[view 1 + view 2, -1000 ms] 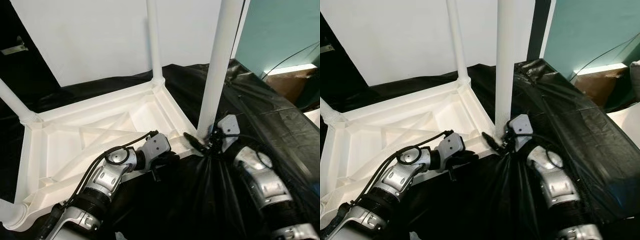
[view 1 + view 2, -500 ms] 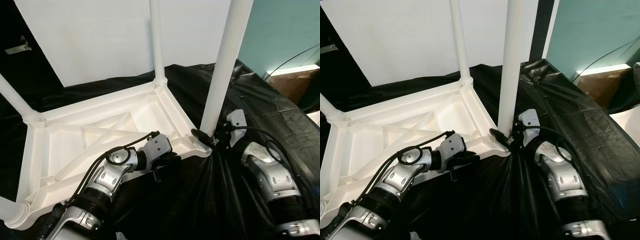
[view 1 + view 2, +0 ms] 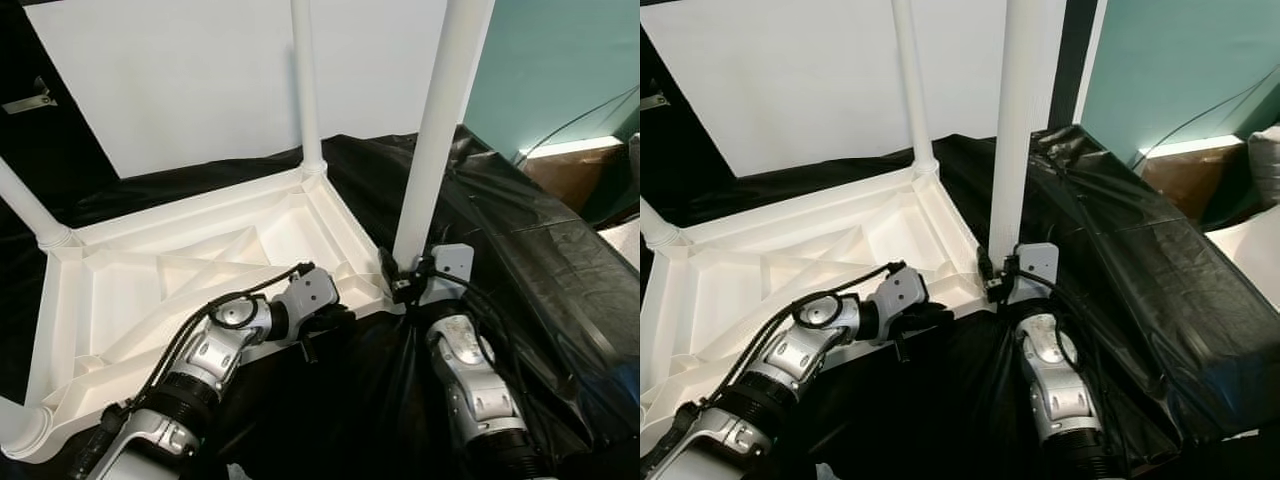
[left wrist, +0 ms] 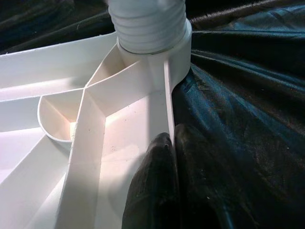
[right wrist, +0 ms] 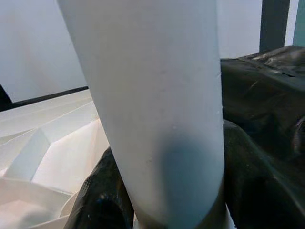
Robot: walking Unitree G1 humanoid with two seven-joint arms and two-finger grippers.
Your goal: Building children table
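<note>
A white plastic children's table (image 3: 200, 260) lies upside down on black sheeting, its legs pointing up. My right gripper (image 3: 401, 277) is shut around the base of the near right leg (image 3: 435, 150), just above its socket. In the right wrist view one black finger (image 5: 102, 200) lies on each side of that leg (image 5: 157, 109). My left gripper (image 3: 325, 322) sits at the table's near edge, left of that corner. The left wrist view has its fingers (image 4: 152, 186) pinched on the thin rim wall (image 4: 167, 90) below the threaded leg socket (image 4: 150, 28).
Another leg (image 3: 305, 90) stands at the far corner and one (image 3: 25, 205) at the left corner. Black sheeting (image 3: 520, 230) covers the floor and a raised bulk on the right. A white wall panel (image 3: 180, 70) stands behind, and a cardboard box (image 3: 570, 165) at the far right.
My right forearm has swung in from the right and now lies straight in front of the leg, the gripper still around its base. The left arm has stayed put.
</note>
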